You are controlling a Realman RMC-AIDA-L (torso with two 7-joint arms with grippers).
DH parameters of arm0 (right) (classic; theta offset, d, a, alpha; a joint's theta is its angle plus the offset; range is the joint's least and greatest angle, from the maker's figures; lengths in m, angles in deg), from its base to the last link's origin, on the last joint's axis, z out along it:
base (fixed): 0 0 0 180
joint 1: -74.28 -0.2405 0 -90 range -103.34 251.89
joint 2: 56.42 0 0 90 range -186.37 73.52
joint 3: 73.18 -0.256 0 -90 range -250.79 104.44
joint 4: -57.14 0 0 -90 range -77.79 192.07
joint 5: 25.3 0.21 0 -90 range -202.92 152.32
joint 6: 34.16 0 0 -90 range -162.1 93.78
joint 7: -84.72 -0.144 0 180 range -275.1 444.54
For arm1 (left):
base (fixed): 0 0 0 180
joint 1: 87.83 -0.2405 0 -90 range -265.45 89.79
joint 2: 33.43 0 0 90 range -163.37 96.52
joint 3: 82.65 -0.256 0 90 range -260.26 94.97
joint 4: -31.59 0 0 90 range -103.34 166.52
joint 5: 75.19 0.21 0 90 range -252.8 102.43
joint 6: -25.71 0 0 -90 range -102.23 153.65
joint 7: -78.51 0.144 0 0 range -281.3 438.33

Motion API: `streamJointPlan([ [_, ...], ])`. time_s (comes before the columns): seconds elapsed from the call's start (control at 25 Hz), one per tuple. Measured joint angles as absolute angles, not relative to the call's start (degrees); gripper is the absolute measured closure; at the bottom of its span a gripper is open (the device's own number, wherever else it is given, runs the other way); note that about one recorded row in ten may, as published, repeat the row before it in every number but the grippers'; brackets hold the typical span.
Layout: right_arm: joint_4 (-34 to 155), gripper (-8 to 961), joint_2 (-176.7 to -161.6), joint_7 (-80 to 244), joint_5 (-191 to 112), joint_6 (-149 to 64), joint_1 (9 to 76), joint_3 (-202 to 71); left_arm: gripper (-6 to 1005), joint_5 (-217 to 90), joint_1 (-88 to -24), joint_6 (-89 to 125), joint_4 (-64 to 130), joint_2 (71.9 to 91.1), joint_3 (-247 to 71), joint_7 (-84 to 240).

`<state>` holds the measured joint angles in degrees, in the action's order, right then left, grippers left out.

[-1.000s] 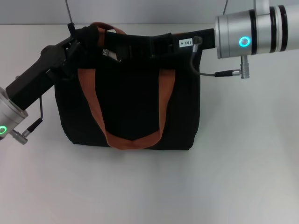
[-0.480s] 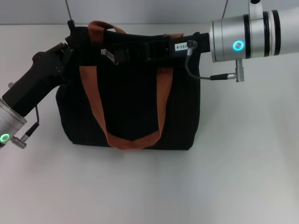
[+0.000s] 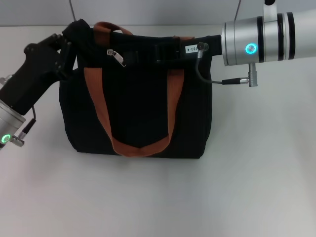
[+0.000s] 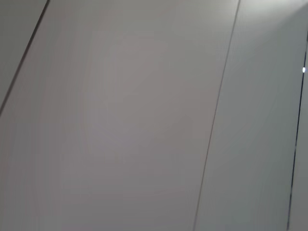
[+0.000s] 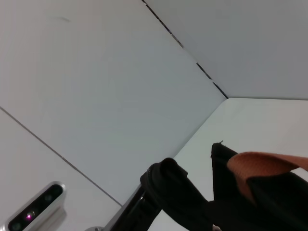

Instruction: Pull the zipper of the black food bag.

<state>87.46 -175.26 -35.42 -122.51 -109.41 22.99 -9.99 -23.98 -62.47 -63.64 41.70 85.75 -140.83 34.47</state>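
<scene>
Head view: black food bag (image 3: 136, 98) upright on white table (image 3: 247, 187), gripper states unclear.

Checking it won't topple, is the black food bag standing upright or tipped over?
Upright: the black food bag sits flat on the white table, its zipper edge on top.

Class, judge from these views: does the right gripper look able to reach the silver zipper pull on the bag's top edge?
Probably yes. The zipper lies exposed on the black food bag, and the right gripper sits on that same edge with only fabric between; the left gripper holds the far corner.
</scene>
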Motion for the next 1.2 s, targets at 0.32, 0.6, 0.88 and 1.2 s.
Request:
streamJointPlan([
  [0.32, 87.4, 938, -175.33, -35.4, -122.4, -109.4, 23.3, -10.3, 922, -26.3, -62.1, -63.5, 40.8, 85.75, -140.8, 47.7],
  [0.6, 87.4, 936, -175.34, -35.3, -122.5, -108.9, 23.5, -10.3, 921, -27.1, -62.2, -62.9, 40.7, 85.75, -140.7, 49.2],
  [0.88, 87.7, 934, -175.35, -34.3, -121.8, -109.0, 25.3, -10.8, 920, -27.2, -62.3, -63.2, 40.6, 85.75, -140.8, 48.6],
  [1.2, 88.1, 932, -175.71, -13.6, -105.4, -114.5, 33.7, -11.3, 919, -26.5, -62.8, -64.4, 48.3, 85.19, -146.3, 23.7],
])
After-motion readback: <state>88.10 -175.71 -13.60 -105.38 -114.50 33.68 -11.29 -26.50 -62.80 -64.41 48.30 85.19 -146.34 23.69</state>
